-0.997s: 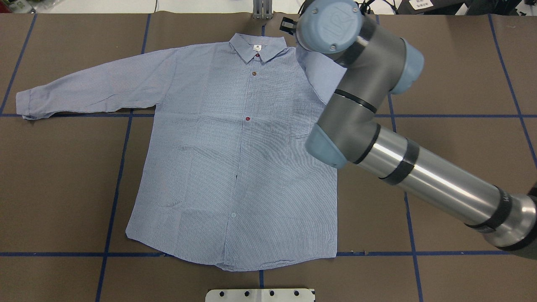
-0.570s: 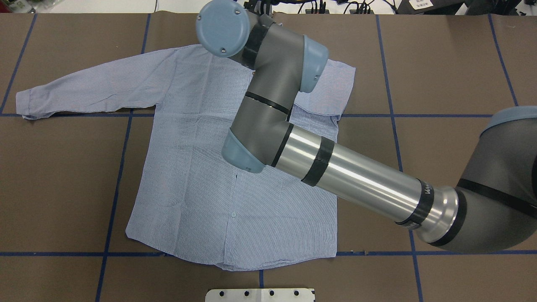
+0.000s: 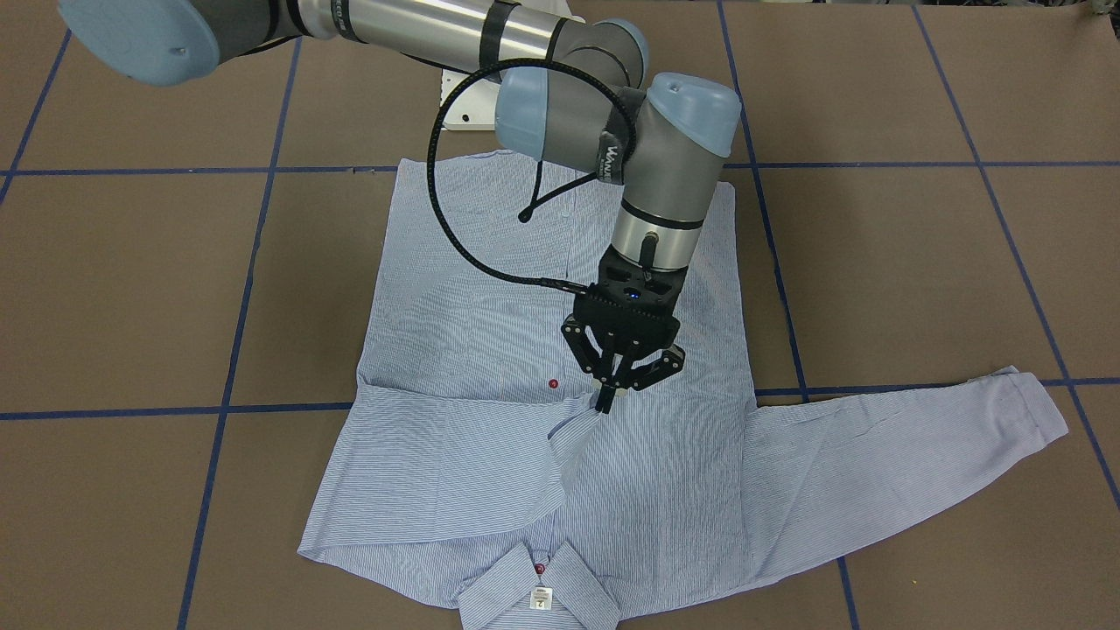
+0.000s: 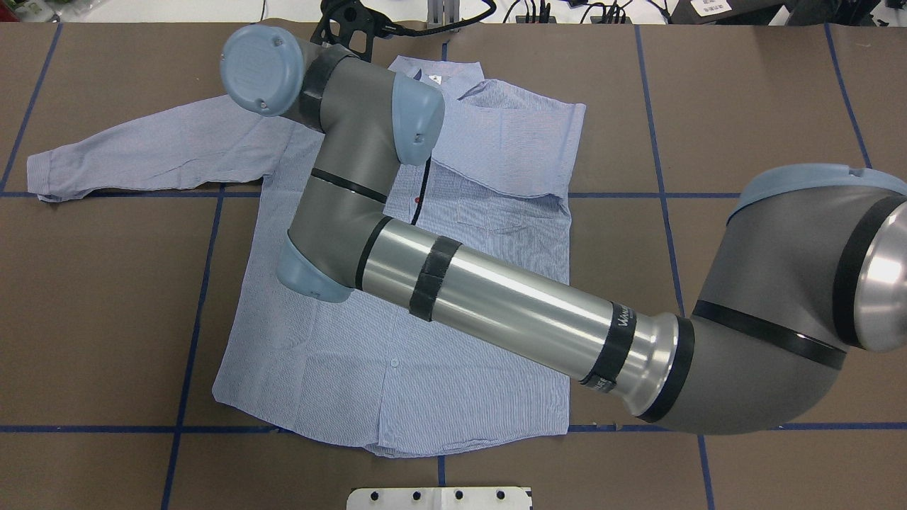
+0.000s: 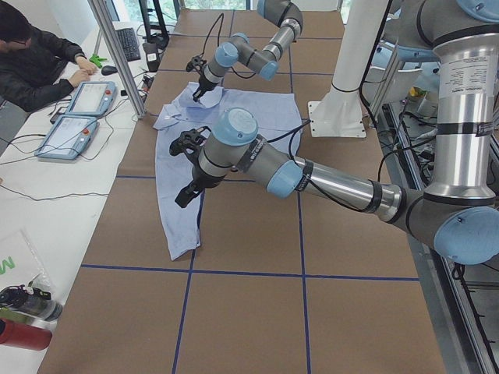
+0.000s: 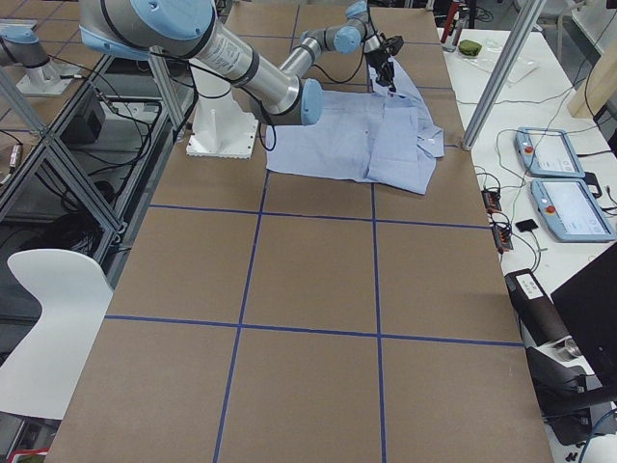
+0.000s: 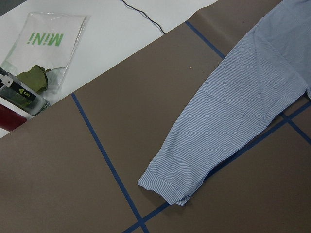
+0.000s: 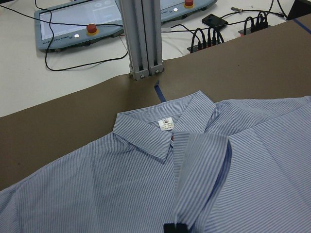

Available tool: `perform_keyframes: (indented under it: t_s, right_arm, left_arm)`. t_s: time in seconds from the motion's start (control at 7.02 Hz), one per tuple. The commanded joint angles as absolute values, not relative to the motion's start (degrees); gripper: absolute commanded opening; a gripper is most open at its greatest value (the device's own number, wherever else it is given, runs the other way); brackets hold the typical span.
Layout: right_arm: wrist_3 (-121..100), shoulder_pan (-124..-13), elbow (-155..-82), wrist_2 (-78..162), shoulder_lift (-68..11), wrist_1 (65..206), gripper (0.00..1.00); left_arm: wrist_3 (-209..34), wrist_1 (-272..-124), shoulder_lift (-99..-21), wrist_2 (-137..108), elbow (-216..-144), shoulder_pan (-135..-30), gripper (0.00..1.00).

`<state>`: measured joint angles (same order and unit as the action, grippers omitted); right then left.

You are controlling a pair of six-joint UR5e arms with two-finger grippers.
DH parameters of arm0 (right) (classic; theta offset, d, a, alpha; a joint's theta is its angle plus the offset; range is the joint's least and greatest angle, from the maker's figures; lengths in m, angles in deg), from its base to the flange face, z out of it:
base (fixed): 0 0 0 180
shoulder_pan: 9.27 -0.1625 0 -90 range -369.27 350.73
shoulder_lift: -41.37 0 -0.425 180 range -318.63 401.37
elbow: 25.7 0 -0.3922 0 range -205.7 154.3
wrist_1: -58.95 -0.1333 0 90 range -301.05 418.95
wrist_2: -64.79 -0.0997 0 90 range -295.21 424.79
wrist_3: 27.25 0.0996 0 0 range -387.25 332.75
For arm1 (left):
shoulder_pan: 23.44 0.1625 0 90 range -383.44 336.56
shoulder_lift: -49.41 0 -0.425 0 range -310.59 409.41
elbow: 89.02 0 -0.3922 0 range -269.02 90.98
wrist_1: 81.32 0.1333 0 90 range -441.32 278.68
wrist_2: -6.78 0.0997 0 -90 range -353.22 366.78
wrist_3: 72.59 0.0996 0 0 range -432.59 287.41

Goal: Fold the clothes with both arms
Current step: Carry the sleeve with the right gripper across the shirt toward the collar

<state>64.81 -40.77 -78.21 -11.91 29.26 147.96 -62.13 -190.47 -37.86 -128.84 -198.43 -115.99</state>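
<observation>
The light blue striped shirt (image 3: 472, 306) lies flat, front up, on the brown table, collar (image 3: 538, 582) towards the operators' side. It also shows in the overhead view (image 4: 354, 368). My right gripper (image 3: 610, 398) is shut on the cuff of one sleeve (image 3: 455, 464), which is folded across the chest. The right wrist view shows that cuff (image 8: 199, 174) pinched just below the collar label. The other sleeve (image 4: 142, 156) lies stretched out on the table; its cuff (image 7: 165, 187) shows in the left wrist view. My left gripper (image 5: 187, 167) hovers above that sleeve; it is open.
The white pedestal base (image 4: 439, 498) stands at the table's near edge. An aluminium post (image 8: 143, 39) and control pendants (image 8: 77, 24) stand beyond the far edge. An operator (image 5: 31, 62) sits at the side bench. A plastic bag (image 7: 43, 48) lies off the table.
My right arm has swept leftward across the shirt in the overhead view, drawing the held sleeve from the shoulder over the chest. The stretched sleeve and hem have not moved.
</observation>
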Motion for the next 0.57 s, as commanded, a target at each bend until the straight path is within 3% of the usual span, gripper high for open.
perform_keyframes:
  t_s: [0.0, 0.28, 0.43]
  right_arm:
    - [67.23, -40.13, -72.31, -14.21, 36.06, 149.64, 0.99]
    - [67.14, -41.69, -73.85, -20.70, 38.64, 163.98, 1.00]
    - [66.18, -44.66, -81.52, -24.12, 34.99, 169.20, 1.00]
  left_arm:
    - [-62.13, -190.48, -37.87, -128.84, -198.44, -115.99, 1.00]
    - [-62.30, -191.78, -37.87, -128.75, -198.36, -115.99, 1.00]
    - [-62.56, -194.84, -37.96, -128.40, -198.44, -115.90, 1.00]
